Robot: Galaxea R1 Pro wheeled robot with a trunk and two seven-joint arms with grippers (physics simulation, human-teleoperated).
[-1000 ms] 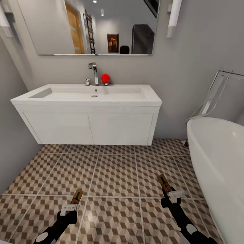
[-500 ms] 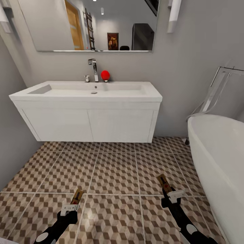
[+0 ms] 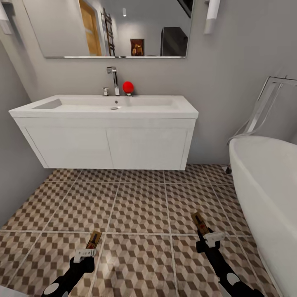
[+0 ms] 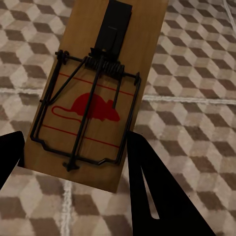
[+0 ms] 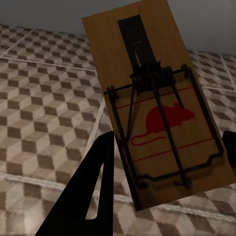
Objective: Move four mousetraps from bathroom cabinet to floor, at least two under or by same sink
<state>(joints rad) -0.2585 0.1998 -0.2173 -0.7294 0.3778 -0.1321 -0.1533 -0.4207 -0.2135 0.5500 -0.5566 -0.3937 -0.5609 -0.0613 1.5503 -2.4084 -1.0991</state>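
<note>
In the head view my left gripper [image 3: 87, 250] is shut on a tan mousetrap [image 3: 94, 239], held low over the cube-patterned bathroom floor [image 3: 140, 206]. My right gripper [image 3: 207, 236] is shut on a second mousetrap [image 3: 200, 222] at about the same height. The left wrist view has that trap [image 4: 93, 98] flat between two black fingers [image 4: 157, 196], red mouse print up. The other trap [image 5: 157, 108] sits likewise between fingers [image 5: 93, 187] in the right wrist view. The white sink [image 3: 111, 105] on its wall-hung vanity stands ahead, with open floor beneath it. The cabinet is in view.
A white bathtub [image 3: 264, 194] fills the right side, close to my right arm. A grey wall [image 3: 16, 165] closes the left. On the sink stand a chrome faucet [image 3: 113, 80] and a red ball [image 3: 128, 87], below a mirror [image 3: 111, 27].
The whole view has shifted: the sink and mirror sit a little higher in the picture, so the camera has moved. Both grippers keep hold of their mousetraps.
</note>
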